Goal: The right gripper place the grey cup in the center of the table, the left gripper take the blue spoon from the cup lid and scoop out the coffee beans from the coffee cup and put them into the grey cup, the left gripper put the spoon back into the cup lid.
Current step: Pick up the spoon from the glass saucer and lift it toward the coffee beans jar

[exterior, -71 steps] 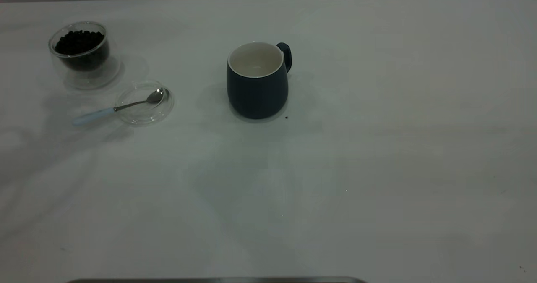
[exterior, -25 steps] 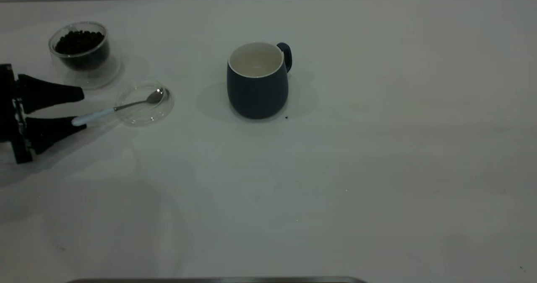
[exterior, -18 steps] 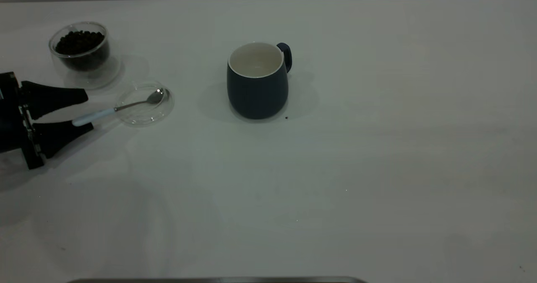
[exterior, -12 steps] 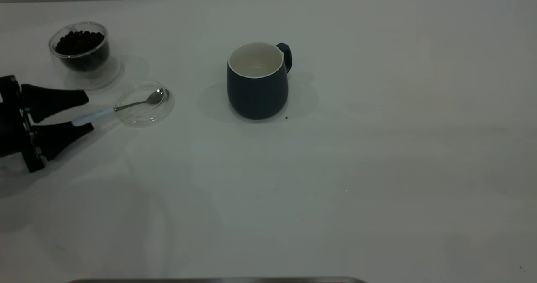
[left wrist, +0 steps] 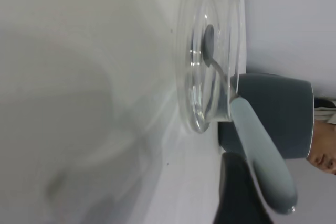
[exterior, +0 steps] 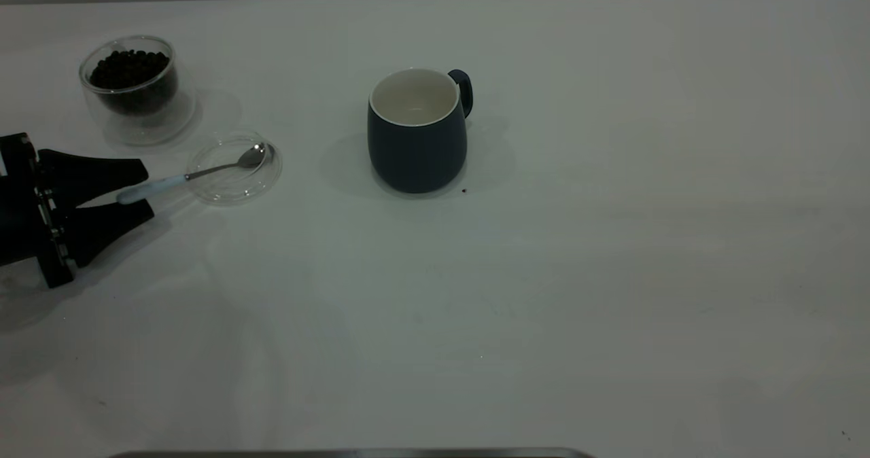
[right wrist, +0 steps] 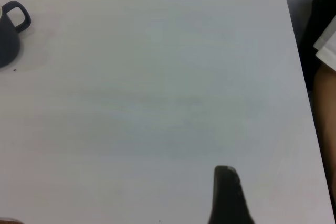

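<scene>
The blue spoon (exterior: 204, 170) lies with its metal bowl in the clear cup lid (exterior: 234, 189) and its pale handle sticking out over the table (exterior: 544, 274). My left gripper (exterior: 139, 191) is open at the table's left edge, its two black fingers close on either side of the handle's end; one finger (left wrist: 236, 198) shows against the spoon handle (left wrist: 257, 150). The coffee cup (exterior: 136, 104) holds the coffee beans (exterior: 129, 69) at the far left. Near the middle stands the grey cup (exterior: 416, 149), upright and empty. My right gripper (right wrist: 228, 198) hangs over bare table far from the grey cup (right wrist: 8, 35).
A tiny dark speck (exterior: 464, 189) lies by the grey cup's base. A person (right wrist: 325, 45) is beyond the table's edge on the right arm's side. A dark strip (exterior: 353, 454) runs along the front edge.
My left gripper came in from the left, settled around the spoon handle's end, and its fingers have narrowed since half a second ago. Spoon, lid and both cups stayed put.
</scene>
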Action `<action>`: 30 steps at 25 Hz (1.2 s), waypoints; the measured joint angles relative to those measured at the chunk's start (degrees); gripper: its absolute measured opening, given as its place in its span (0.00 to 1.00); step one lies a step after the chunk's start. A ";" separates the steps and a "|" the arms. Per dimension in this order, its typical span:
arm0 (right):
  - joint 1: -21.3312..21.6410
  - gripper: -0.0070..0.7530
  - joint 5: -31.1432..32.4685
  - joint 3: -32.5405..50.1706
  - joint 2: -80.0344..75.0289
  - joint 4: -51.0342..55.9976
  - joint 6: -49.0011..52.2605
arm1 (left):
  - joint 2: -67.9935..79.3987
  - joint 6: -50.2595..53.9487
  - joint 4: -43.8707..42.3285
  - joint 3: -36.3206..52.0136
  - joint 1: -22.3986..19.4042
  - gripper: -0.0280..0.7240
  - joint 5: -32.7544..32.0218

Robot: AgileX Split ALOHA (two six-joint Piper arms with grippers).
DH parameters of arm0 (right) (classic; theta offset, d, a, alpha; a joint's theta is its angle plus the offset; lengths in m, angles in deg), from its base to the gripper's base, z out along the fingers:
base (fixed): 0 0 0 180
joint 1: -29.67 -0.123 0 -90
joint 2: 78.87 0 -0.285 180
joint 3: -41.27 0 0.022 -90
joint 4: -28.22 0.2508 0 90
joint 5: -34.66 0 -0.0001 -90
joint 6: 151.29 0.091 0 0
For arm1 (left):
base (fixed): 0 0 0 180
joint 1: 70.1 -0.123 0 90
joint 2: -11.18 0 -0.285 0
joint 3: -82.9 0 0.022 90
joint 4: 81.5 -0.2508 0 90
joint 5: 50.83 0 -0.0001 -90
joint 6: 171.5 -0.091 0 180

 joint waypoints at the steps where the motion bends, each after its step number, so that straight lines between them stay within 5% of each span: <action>1: 0.00 0.62 0.00 0.00 0.00 0.00 0.00 | -0.26 0.10 -0.05 0.00 0.05 0.71 0.00; 24: 0.00 0.62 0.00 0.00 0.00 0.00 0.00 | -4.26 2.84 0.88 0.00 3.31 0.71 1.77; 30: 0.00 0.62 0.02 0.00 0.00 0.00 0.00 | -4.26 2.84 0.88 0.00 3.31 0.64 1.77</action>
